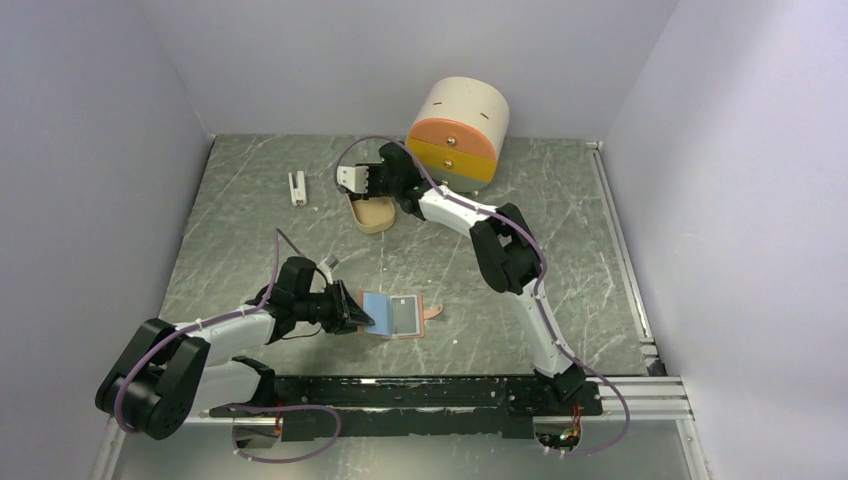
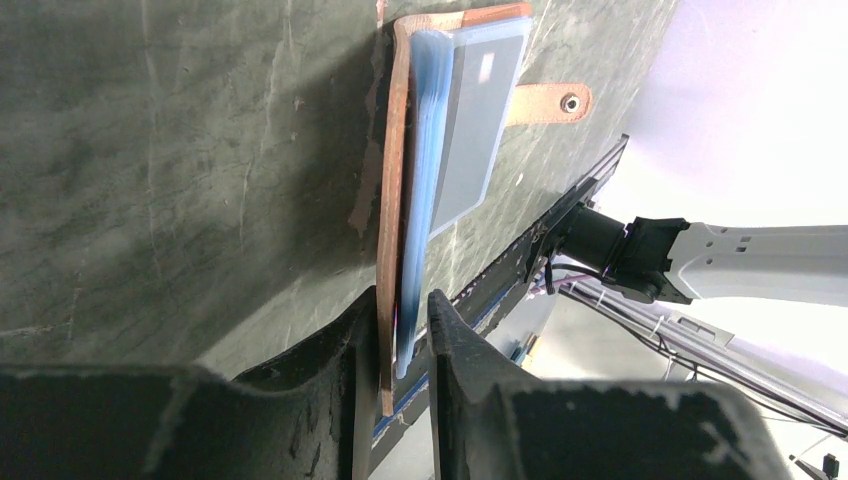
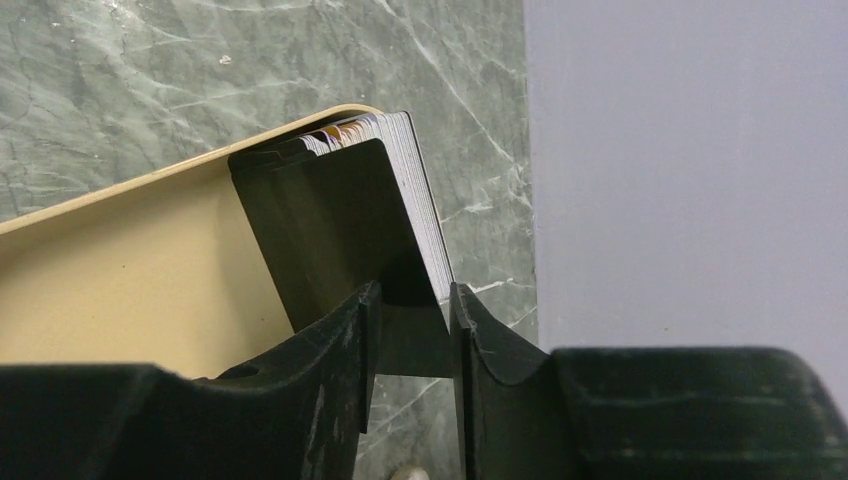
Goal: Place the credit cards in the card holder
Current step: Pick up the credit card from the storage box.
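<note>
The salmon-pink card holder (image 1: 405, 316) lies open on the table, and my left gripper (image 1: 358, 316) is shut on its left edge. In the left wrist view the pink flap (image 2: 393, 200) and the bluish clear pockets sit between the fingers of the left gripper (image 2: 403, 325). A grey card (image 2: 478, 110) shows inside a pocket. A stack of credit cards (image 3: 335, 220), dark face in front, stands on edge over the beige tray's rim. My right gripper (image 3: 412, 312) is closing on the stack's lower corner, which fills the gap between the jaws.
The beige oval tray (image 1: 374, 214) lies below the right gripper (image 1: 350, 180). A small white upright block (image 1: 297, 187) stands to the tray's left. A round cream box with orange and yellow drawers (image 1: 458, 130) stands at the back. The holder's snap strap (image 2: 548, 103) points right.
</note>
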You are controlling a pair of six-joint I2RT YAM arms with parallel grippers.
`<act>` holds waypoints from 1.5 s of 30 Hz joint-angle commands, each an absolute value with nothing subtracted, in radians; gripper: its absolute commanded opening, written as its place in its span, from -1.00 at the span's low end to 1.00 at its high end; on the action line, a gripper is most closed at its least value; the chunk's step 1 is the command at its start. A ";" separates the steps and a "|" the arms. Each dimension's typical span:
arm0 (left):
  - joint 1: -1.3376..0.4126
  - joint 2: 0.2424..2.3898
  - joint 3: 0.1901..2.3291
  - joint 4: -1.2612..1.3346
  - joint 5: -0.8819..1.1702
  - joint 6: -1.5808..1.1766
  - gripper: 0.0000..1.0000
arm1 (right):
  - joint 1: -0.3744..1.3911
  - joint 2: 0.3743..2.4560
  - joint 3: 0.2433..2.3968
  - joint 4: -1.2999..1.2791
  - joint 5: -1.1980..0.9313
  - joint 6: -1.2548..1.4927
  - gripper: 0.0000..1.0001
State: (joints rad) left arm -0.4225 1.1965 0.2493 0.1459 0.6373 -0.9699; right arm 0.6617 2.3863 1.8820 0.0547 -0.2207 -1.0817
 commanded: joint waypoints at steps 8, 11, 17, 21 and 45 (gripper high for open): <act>-0.417 1.185 0.247 0.175 0.663 -0.978 -0.44 | 0.657 2.280 1.794 -0.026 -0.335 -1.116 -0.94; -0.417 1.183 0.247 0.173 0.660 -0.977 -0.44 | 0.656 2.259 1.747 -0.033 -0.352 -1.118 -1.00; -0.417 1.193 0.246 0.177 0.660 -0.978 -0.45 | 0.655 2.236 1.745 -0.096 -0.397 -1.117 -1.00; -0.417 1.184 0.247 0.172 0.652 -0.983 -0.45 | 0.655 2.198 1.711 -0.085 -0.395 -1.102 -1.00; -0.416 1.218 0.255 0.160 0.577 -1.024 -0.82 | 0.665 1.625 1.188 0.149 -0.351 -0.139 -1.00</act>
State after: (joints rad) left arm -0.4225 1.1973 0.2493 0.1341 0.5961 -1.0000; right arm 0.6601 1.7370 1.2655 0.0834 -0.3275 -0.4282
